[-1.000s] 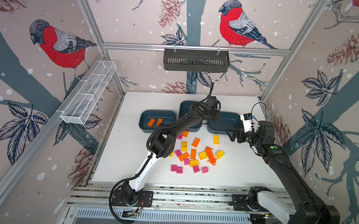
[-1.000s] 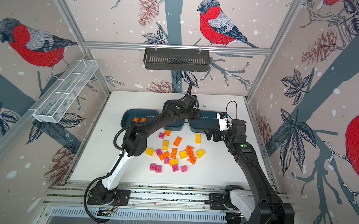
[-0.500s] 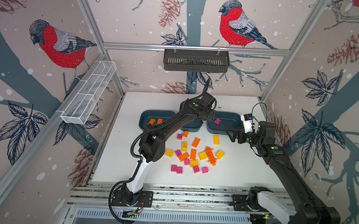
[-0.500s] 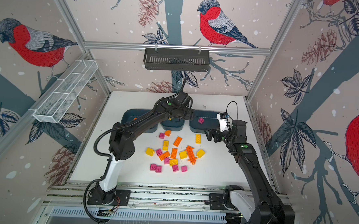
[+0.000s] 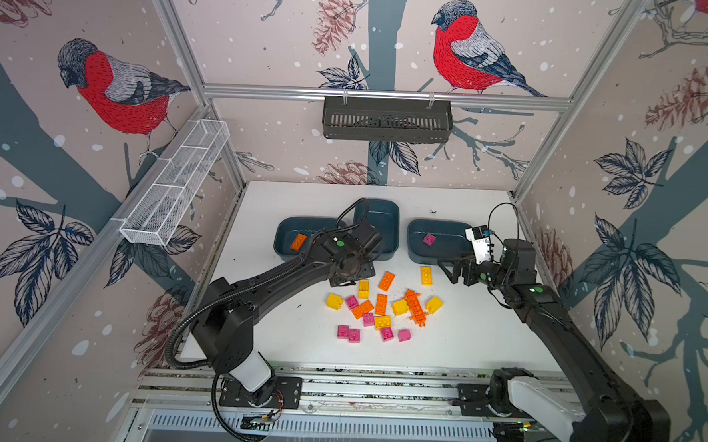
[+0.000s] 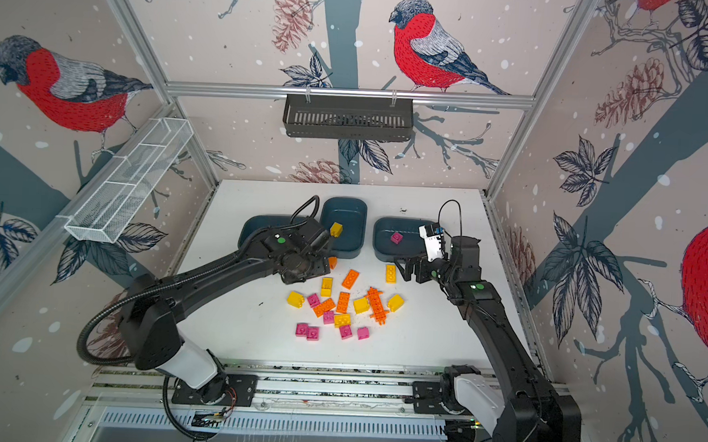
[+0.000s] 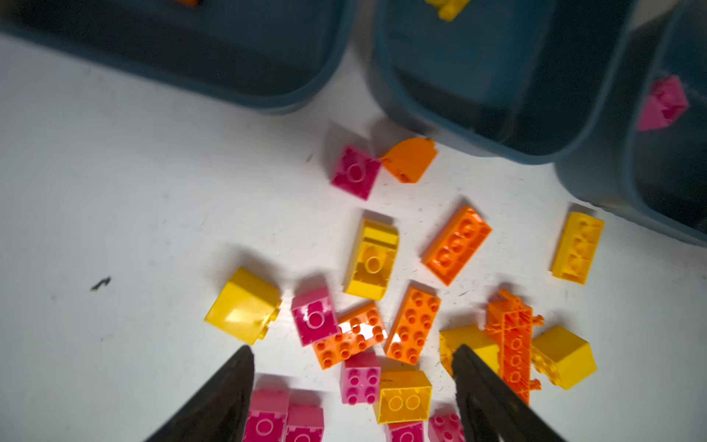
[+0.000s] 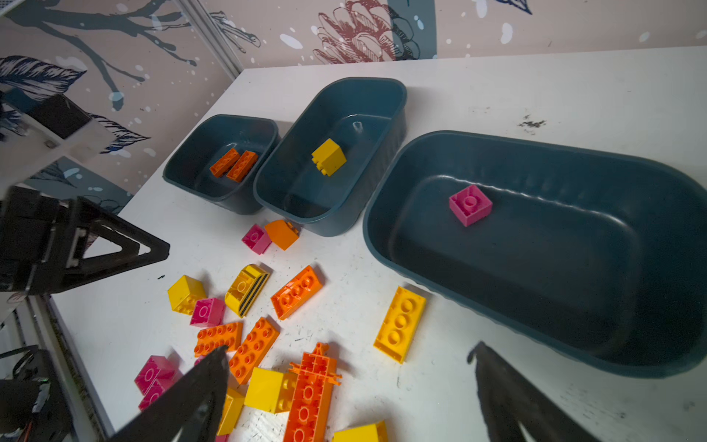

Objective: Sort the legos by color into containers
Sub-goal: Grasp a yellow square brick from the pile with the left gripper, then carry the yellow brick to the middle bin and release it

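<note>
In both top views, find three tubs in a row at the back of the table [image 5: 288,331]: left tub [image 5: 287,227] with orange, middle tub [image 6: 348,213] with one yellow brick [image 6: 336,228], right tub [image 5: 447,239] with one pink brick [image 5: 428,239]; in front of them, the loose pile [image 5: 381,310], mostly unsorted. Cannot judge the fingertips of the left arm [image 5: 279,274] there, hidden under its wrist; can see the right gripper [image 5: 445,270] spread wide and empty, just beside the long yellow brick [image 5: 426,275]. In the left wrist view, see the left gripper [image 7: 354,350] parted, holding nothing, poised above tightly packed bricks; risky to close there, so look for a loner, perhaps the pink square [image 7: 355,172], though pressed against the orange curved piece [image 7: 411,159]. In the right wrist view, confirm the right gripper [image 8: 351,346] agape and the long yellow brick [image 8: 399,325] lying apart. Probably the easiest next pick: straddle its narrow sides, descend straight, lift above the wall, release over the middle tub.
</note>
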You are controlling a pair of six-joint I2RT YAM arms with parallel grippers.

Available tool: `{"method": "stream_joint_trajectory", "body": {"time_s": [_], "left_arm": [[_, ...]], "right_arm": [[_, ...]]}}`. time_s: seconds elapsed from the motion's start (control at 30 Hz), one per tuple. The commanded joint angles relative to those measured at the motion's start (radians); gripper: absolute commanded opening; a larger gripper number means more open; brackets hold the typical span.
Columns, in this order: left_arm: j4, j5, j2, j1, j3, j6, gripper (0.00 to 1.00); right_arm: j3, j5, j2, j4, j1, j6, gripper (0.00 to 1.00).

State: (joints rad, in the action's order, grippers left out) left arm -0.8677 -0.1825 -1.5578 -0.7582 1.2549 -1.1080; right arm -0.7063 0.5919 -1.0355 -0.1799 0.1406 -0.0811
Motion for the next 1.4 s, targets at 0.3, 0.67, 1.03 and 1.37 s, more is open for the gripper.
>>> {"method": "stream_joint_trajectory", "body": {"time_s": [0.3,0.67,1.03,1.37], "left_arm": [[0.075,-0.034,0.046,0.056,-0.231,-0.487,0.81],[0.177,0.020,-0.072,0.068,-0.292,-0.485,0.68],[0.196,0.014,-0.067,0.065,-0.299,-0.440,0.32],[0.098,-0.129,0.002,0.072,-0.034,-0.114,0.27]], "right_arm": [[0.033,0.036,-0.014,0.046,0.099,-0.026,0.99],[0.030,0.028,-0.038,0.037,0.102,-0.009,1.00],[0.016,0.023,-0.059,0.030,0.102,-0.002,0.99],[-0.009,0.020,-0.060,0.023,0.100,-0.002,0.99]]}}
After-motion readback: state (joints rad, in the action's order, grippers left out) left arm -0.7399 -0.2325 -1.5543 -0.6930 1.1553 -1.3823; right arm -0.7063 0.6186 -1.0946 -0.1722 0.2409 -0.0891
